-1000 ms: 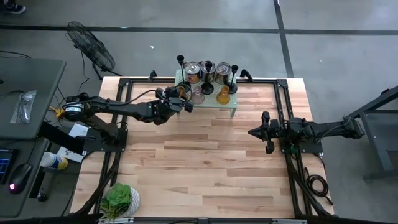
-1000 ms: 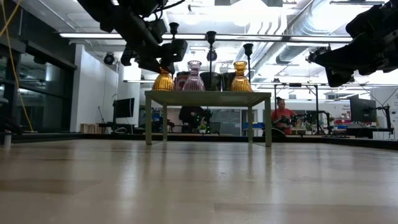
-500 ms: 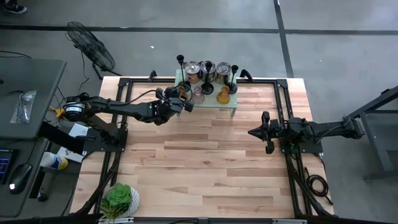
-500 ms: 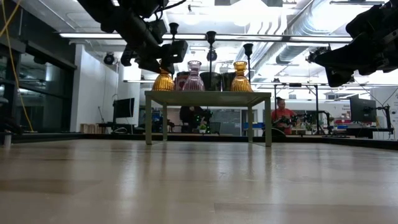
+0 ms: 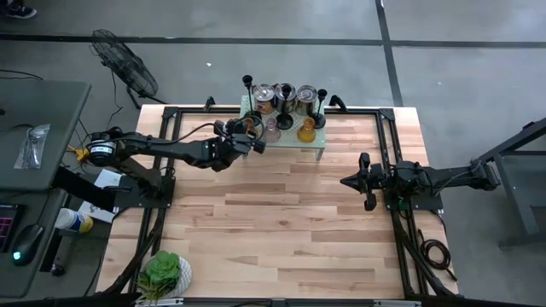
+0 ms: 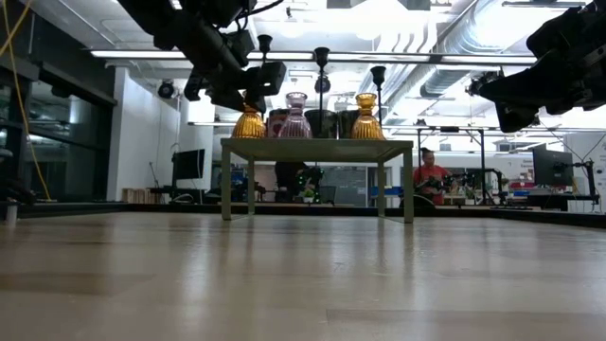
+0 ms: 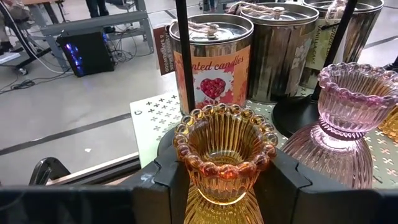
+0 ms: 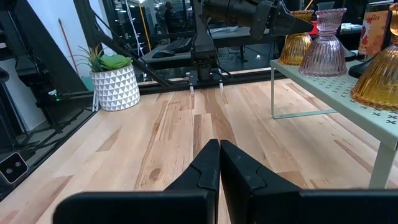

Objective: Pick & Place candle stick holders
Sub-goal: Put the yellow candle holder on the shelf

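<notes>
An amber glass holder [image 7: 225,155] stands on the left end of a small green shelf [image 6: 317,144] at the table's far edge. My left gripper [image 7: 225,183] is shut on it; both also show in the high view [image 5: 247,135]. A pink glass holder [image 7: 348,124] stands beside it, and a second amber one [image 6: 366,118] stands farther right. Three black holders with thin stems [image 5: 284,118] [image 5: 318,118] [image 5: 246,83] stand on the shelf. My right gripper [image 8: 219,146] is shut and empty, held above the table's right side [image 5: 345,182]. My left gripper pinches the amber holder's narrow waist [image 7: 214,186], just below its beaded cup, between its two fingers [image 7: 165,183]. The fingers come slanting down from the table's left. The holder stands upright with its base [image 6: 249,133] on the shelf.
Three candle tins [image 5: 264,95] [image 5: 286,94] [image 5: 307,95] stand along the back of the shelf, close behind the holders. A potted plant [image 5: 165,275] sits at the table's near left corner. The wooden tabletop [image 5: 281,222] in front of the shelf is bare.
</notes>
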